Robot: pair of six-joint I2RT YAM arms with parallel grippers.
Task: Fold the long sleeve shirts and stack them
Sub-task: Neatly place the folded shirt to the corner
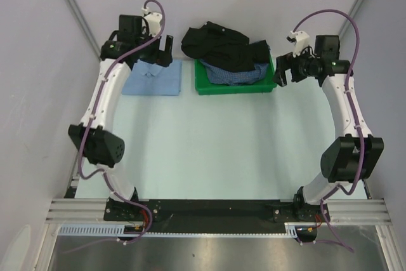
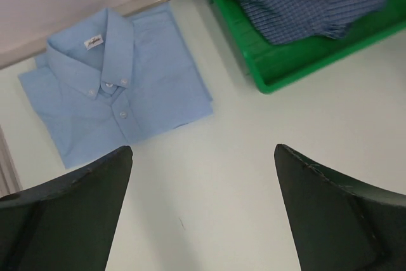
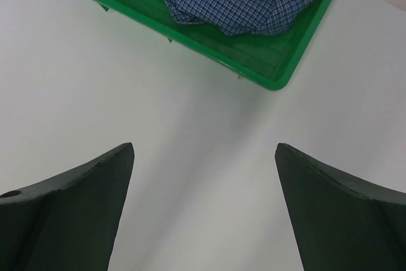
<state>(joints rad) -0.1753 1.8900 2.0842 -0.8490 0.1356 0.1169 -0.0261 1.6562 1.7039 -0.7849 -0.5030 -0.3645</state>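
Observation:
A light blue shirt (image 1: 152, 79) lies folded flat at the far left of the table, collar up in the left wrist view (image 2: 114, 90). A black shirt (image 1: 212, 44) lies crumpled on a dark-blue checked shirt (image 1: 236, 74) in the green tray (image 1: 206, 85). The checked shirt also shows in the left wrist view (image 2: 298, 14) and the right wrist view (image 3: 222, 1). My left gripper (image 1: 162, 54) (image 2: 203, 157) is open and empty, held above the table near the blue shirt. My right gripper (image 1: 281, 71) (image 3: 203, 153) is open and empty, right of the tray.
The green tray (image 3: 279, 80) stands at the far middle, between the two grippers. Grey walls close the table at the back and both sides. The arm bases sit on a black rail at the near edge (image 1: 216, 211).

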